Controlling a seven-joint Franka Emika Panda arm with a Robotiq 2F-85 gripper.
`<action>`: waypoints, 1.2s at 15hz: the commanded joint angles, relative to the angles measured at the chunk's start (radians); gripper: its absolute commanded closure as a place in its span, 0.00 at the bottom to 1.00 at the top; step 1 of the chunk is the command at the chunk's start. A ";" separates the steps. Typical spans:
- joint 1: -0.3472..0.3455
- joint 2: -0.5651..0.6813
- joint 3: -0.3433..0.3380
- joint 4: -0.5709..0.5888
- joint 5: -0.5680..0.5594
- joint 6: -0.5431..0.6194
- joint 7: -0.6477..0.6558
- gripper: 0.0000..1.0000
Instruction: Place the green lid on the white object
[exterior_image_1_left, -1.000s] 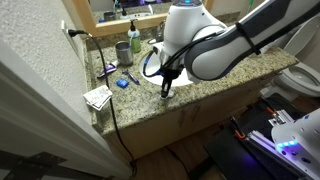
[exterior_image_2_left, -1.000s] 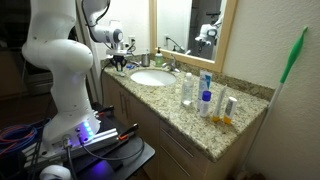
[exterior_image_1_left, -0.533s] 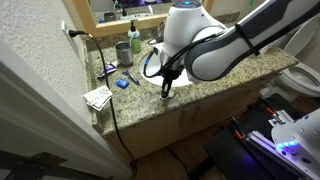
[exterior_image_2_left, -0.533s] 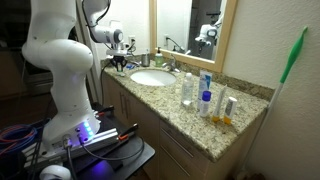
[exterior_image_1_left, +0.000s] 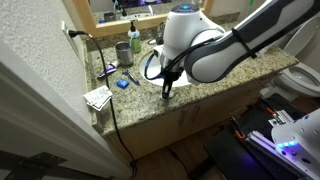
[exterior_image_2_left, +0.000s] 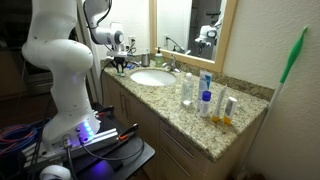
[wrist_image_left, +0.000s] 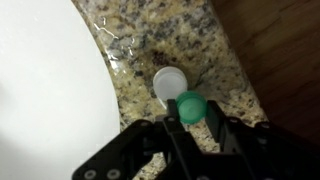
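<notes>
In the wrist view the green lid (wrist_image_left: 190, 106) is a small round green cap held between my gripper's (wrist_image_left: 190, 118) black fingers, which are shut on it. The white object (wrist_image_left: 168, 82), a small low oval lump, lies on the speckled granite counter just beyond the lid, its near edge partly covered by it. In an exterior view my gripper (exterior_image_1_left: 167, 88) hangs low over the counter's front edge. In an exterior view it (exterior_image_2_left: 120, 62) is at the counter's far end, beside the sink. The lid and white object show only as small specks at my fingertips in the exterior views.
The large white sink basin (wrist_image_left: 50, 90) fills the wrist view's left side, also seen in an exterior view (exterior_image_2_left: 152, 77). The counter's front edge and the floor are at the right (wrist_image_left: 280, 60). A grey-green cup (exterior_image_1_left: 122, 50), a blue item (exterior_image_1_left: 121, 83), printed paper (exterior_image_1_left: 98, 97) and bottles (exterior_image_2_left: 205, 98) stand on the counter.
</notes>
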 joint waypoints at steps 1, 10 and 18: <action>0.006 0.015 -0.007 0.012 -0.030 0.028 0.024 0.92; 0.005 0.048 -0.003 0.037 -0.038 0.054 0.021 0.92; 0.013 0.028 -0.008 0.030 -0.048 0.028 0.039 0.92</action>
